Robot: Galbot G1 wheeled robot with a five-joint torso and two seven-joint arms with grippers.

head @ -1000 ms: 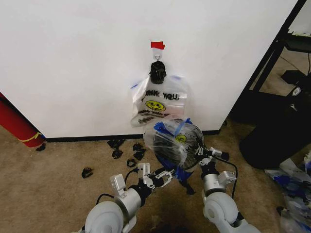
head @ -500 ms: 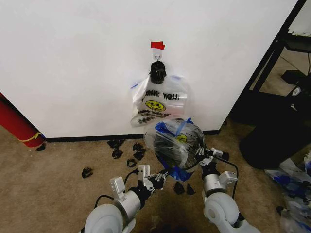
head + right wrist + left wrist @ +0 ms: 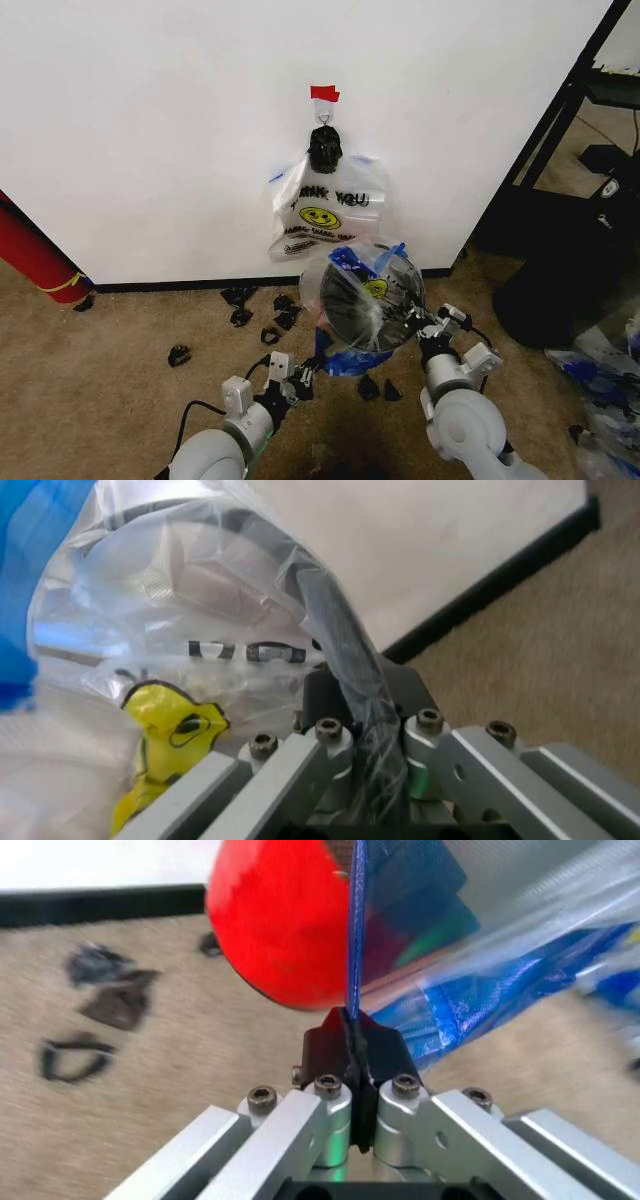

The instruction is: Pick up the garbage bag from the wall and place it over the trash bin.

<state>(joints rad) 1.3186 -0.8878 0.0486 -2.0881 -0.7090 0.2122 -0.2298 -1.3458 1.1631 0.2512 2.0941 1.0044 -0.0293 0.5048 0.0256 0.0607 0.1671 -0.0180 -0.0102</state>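
Head view, lower centre: the small round black mesh trash bin point(image 3: 368, 305) is tilted, its mouth facing the camera, with the thin see-through garbage bag with blue patches and a yellow smiley mark point(image 3: 352, 330) drawn across it. The step in hand is judged to be the fitting of the bag over the bin rim, pick-up from the wall being already done.

The left gripper point(image 3: 300, 377), at lower centre-left, is closed on a blue edge of the bag; in the left wrist view its jaws meet tightly on a thin blue film point(image 3: 354, 952), with the bin's red base point(image 3: 285, 922) just beyond. The right gripper point(image 3: 432, 326), at lower centre-right, is clamped on the bin's black rim point(image 3: 335, 630) with clear plastic caught in the same bite; the smiley mark point(image 3: 165, 731) lies close beside it.

Upper centre: the plain white wall point(image 3: 150, 120) carries a red tape piece point(image 3: 324, 93) and a second bag lettered "THANK YOU" point(image 3: 325, 210), untouched.

The next move seems to call for spreading the film evenly round the rim without tearing it, then righting the bin onto the carpet floor point(image 3: 120, 400).

Against the frame 1.0 s earlier, the left gripper has drawn back toward the lower edge, stretching the blue edge, and the bin sits slightly further right.
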